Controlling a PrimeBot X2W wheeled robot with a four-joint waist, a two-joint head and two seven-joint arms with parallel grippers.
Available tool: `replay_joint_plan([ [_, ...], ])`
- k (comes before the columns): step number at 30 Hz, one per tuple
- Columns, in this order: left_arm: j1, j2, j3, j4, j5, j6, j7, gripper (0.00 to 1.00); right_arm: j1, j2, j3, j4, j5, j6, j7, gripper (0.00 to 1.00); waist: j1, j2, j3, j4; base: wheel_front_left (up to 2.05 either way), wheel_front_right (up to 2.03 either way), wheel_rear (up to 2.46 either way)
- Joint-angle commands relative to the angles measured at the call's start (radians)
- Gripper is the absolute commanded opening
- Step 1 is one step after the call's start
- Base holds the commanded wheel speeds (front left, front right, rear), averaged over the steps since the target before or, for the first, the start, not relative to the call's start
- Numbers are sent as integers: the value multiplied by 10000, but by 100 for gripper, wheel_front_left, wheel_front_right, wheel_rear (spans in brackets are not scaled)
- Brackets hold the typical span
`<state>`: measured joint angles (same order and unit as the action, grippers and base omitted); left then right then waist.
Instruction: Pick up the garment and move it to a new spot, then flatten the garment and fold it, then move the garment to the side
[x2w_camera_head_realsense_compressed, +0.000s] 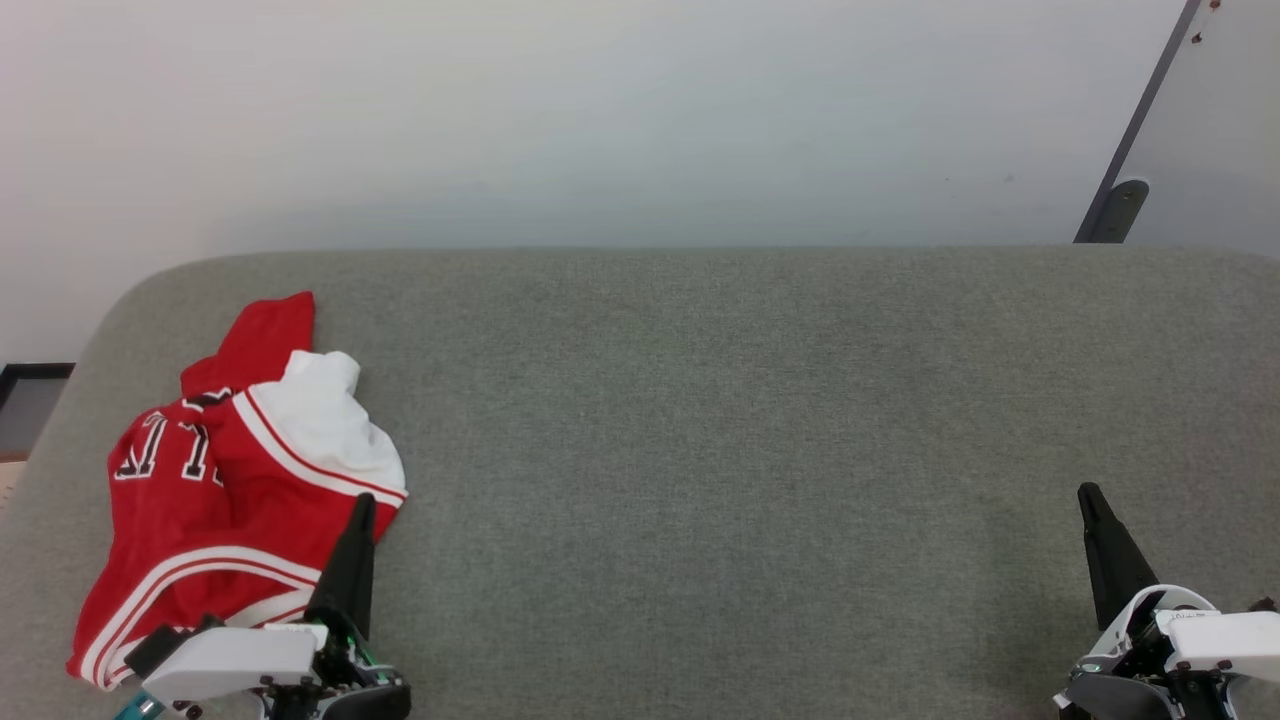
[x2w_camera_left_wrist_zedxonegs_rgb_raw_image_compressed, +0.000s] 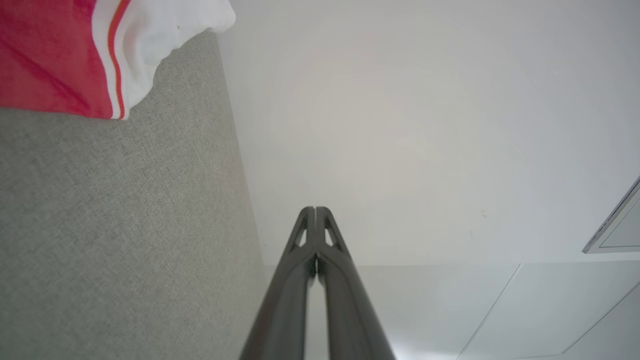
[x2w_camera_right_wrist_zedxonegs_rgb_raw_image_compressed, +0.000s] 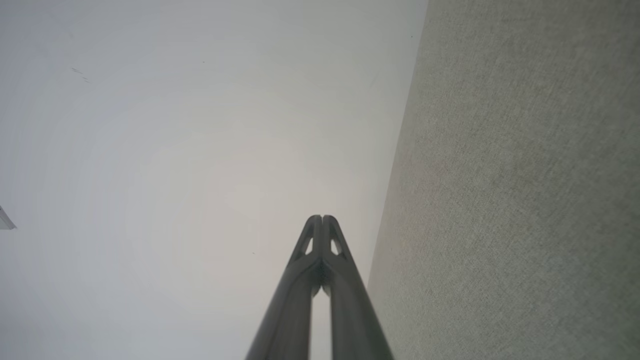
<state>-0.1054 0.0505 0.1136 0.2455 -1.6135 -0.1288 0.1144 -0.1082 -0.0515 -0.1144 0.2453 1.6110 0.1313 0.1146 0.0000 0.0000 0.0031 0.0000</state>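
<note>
Toward the left edge of the worktop (x2w_camera_head_realsense_compressed: 700, 450), nearer its front than its back, the garment (x2w_camera_head_realsense_compressed: 230, 480) lies crumpled in a loose heap. It is a red jersey of smooth, slightly shiny cloth. One red strap points toward the back edge, and a soft white piece bunches on top beside it. White-and-red striped trim curves along the hem and across the middle. Black, white-outlined characters show on its left part, but folds break them up and they cannot be read.

The worktop is covered in a grey woven fabric with a fine, even grain, and its back corners are rounded. Behind it stands a plain pale wall (x2w_camera_head_realsense_compressed: 600, 120).

At the front left, the left gripper (x2w_camera_head_realsense_compressed: 362, 505) has its two dark tapered fingers pressed together into one spike, holding nothing. In the head view this spike crosses in front of the garment's right lower edge. The left wrist view shows what the head view cannot: the shut tips (x2w_camera_left_wrist_zedxonegs_rgb_raw_image_compressed: 315, 210) stand clear of the cloth, with only a corner of red fabric and white trim off to one side. It also shows triangular cut-outs near the fingertips.

Near the front right corner, well apart from the garment, the right gripper (x2w_camera_head_realsense_compressed: 1088, 495) is likewise closed and empty. Its wrist view shows bare grey weave beside the wall.
</note>
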Motion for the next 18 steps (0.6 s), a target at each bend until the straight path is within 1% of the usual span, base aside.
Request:
replay_joint_plan([
  [1,-96,-12,11,6,12,-38,18,0,-32,37,5,-1,40,-11,17,0,0,0,0,0,0,0,0],
  [17,-96,-12,11,5,12,-38,18,0,-32,37,5,-1,40,-11,16,0,0,0,0,0,0,0,0],
  [18,-1,1,0,0,1,0,-1,100,-1,0,0,0,0,0,0,100,0,0,0,0,0,0,0],
])
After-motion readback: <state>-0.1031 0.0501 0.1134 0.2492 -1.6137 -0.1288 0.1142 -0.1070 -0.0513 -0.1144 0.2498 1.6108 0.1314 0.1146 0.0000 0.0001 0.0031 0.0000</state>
